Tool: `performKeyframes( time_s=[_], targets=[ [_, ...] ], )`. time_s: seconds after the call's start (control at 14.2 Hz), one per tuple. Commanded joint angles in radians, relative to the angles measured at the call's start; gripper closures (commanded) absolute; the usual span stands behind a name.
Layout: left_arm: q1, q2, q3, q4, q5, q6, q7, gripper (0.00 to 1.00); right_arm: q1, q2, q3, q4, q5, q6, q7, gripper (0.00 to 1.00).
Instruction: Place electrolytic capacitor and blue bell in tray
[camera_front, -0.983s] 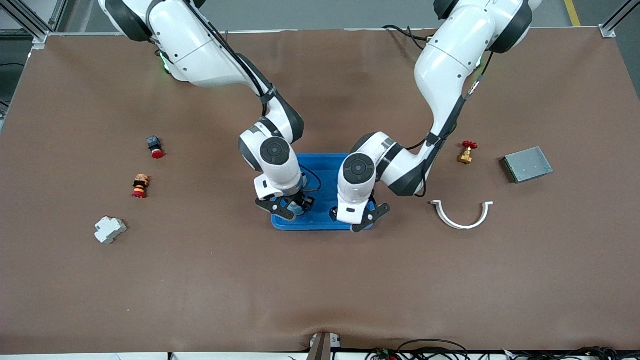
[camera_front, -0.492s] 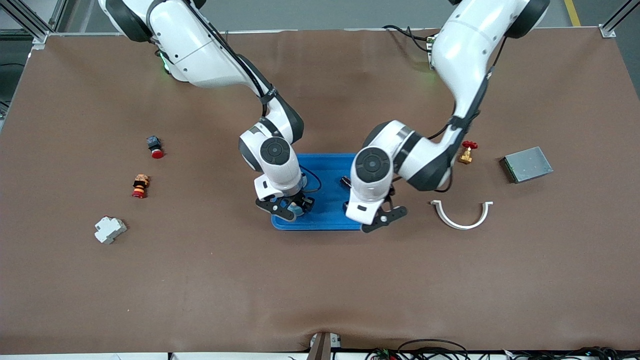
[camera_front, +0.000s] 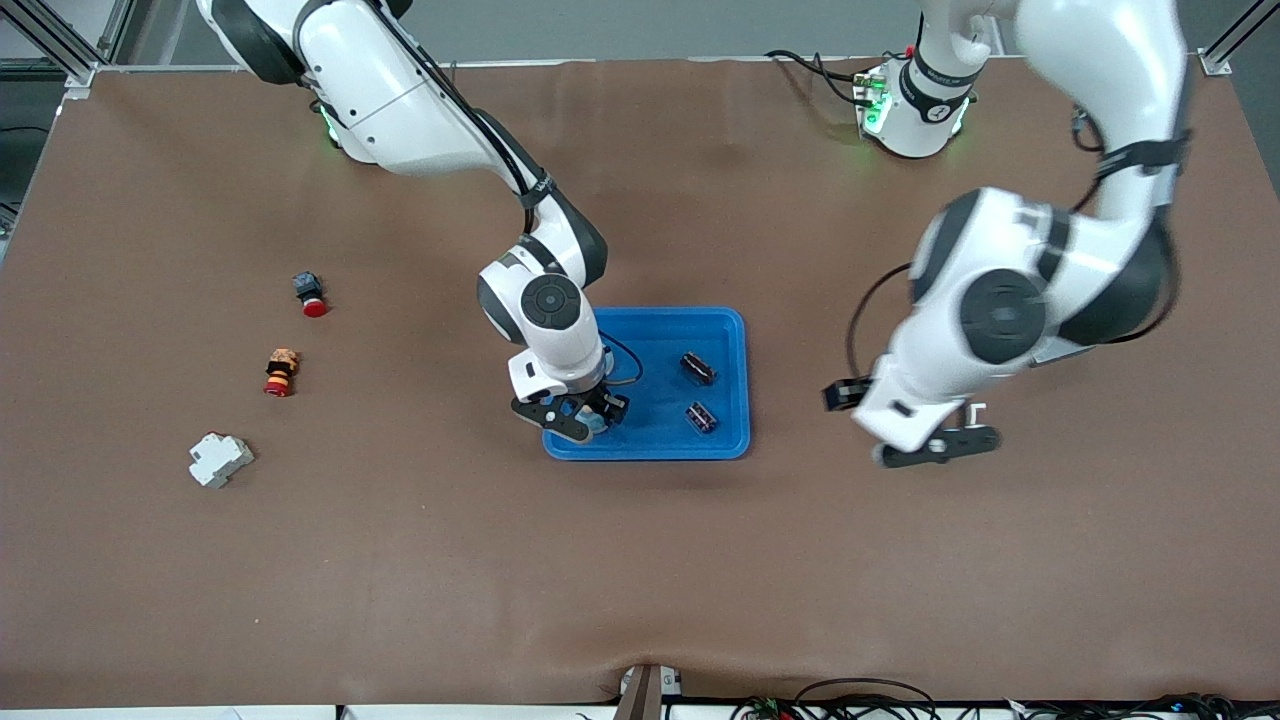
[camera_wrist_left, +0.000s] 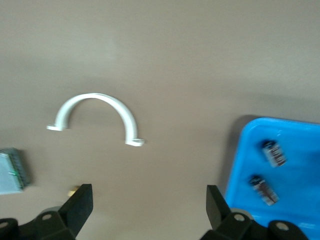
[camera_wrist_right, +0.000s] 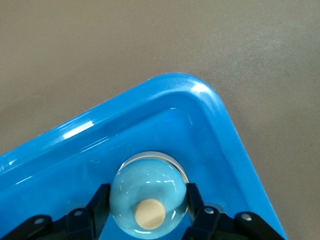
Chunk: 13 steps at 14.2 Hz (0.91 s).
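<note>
The bright-blue tray (camera_front: 660, 330) lies mid-table. Two dark electrolytic capacitors (camera_front: 698, 367) (camera_front: 702, 417) lie in it toward the left arm's end, also seen in the left wrist view (camera_wrist_left: 273, 153) (camera_wrist_left: 263, 189). My right gripper (camera_front: 578, 420) is low in the tray's corner nearest the front camera at the right arm's end, shut on the pale blue bell (camera_wrist_right: 150, 192), a finger against each side (camera_wrist_right: 102, 197). The bell rests on the tray floor by the rim (camera_wrist_right: 165, 85). My left gripper (camera_front: 935, 450) hangs open and empty over bare table beside the tray (camera_wrist_left: 300, 150).
A white half-ring clamp (camera_wrist_left: 95, 112) lies under the left arm, only its end showing in the front view (camera_front: 975, 408). A grey metal plate (camera_wrist_left: 10, 170) sits past it. Two red buttons (camera_front: 310, 293) (camera_front: 281, 372) and a white breaker (camera_front: 220, 459) lie at the right arm's end.
The left arm has swung away from the tray toward its own end of the table, uncovering the two capacitors in the tray. The right gripper has stayed in place on the bell.
</note>
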Motion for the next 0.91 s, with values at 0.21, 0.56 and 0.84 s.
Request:
performKeyframes(
  time_s=[0.21,0.56,0.84],
  targets=[
    [0.144,-0.174,-0.009,-0.222,-0.026,0.059,0.273,0.0,0.003,-0.003,-0.004,0.042,-0.023,-0.038,0.019,0.0],
    [0.225,-0.318,-0.009,-0.423,-0.043,0.248,0.385,0.0,0.007,-0.042,0.005,0.203,-0.016,-0.369,0.006,0.0],
    [0.239,-0.299,-0.006,-0.356,-0.052,0.265,0.369,0.0,-0.042,-0.121,0.007,0.201,0.003,-0.446,-0.157,0.0]
  ],
)
